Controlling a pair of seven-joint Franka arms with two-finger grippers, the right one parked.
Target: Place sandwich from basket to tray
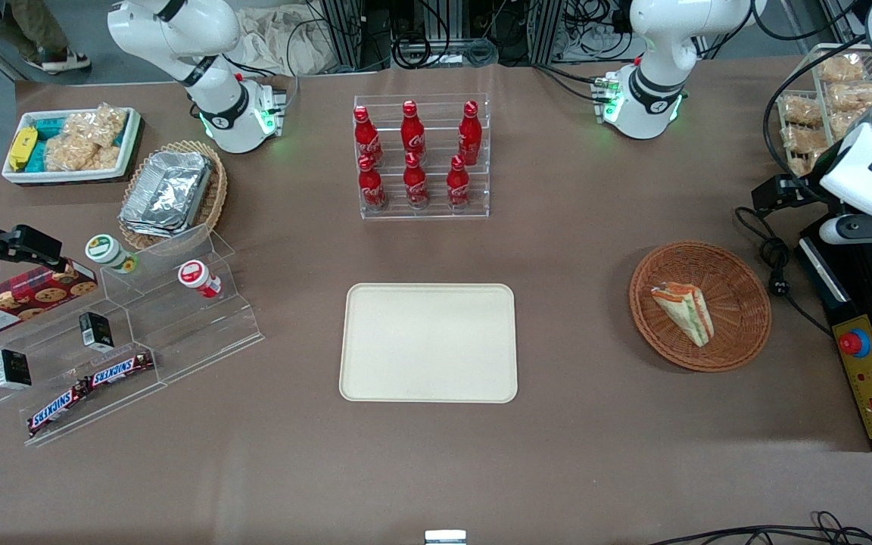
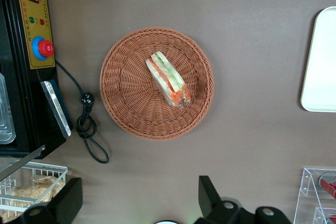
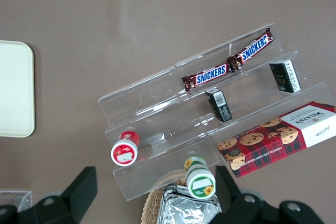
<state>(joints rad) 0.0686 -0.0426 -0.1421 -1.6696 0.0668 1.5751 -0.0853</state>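
The sandwich (image 2: 168, 78) is seen lying in the basket (image 2: 126, 103), a wrapped wedge with its white bread and orange-red and green layers turned up, resting a little off the basket's middle on the woven floor. The gripper (image 2: 139, 203) is held well above the table, looking straight down; its two dark fingers (image 2: 210, 195) are spread wide apart and nothing is gripped between them. The basket and sandwich are found below the gripper and apart from it, with no contact made. In the front view the sandwich (image 1: 684, 310) is shown inside the basket (image 1: 739, 280) toward the working arm's end of the table, and the gripper itself is made out there. The tray (image 1: 428, 342) is set flat on the brown table (image 1: 572, 424), well apart from the basket and farther from the gripper, with bare tabletop between them. A black control box (image 2: 31, 19) with a red button and a coiled cable (image 2: 86, 129) is placed just beside the basket.
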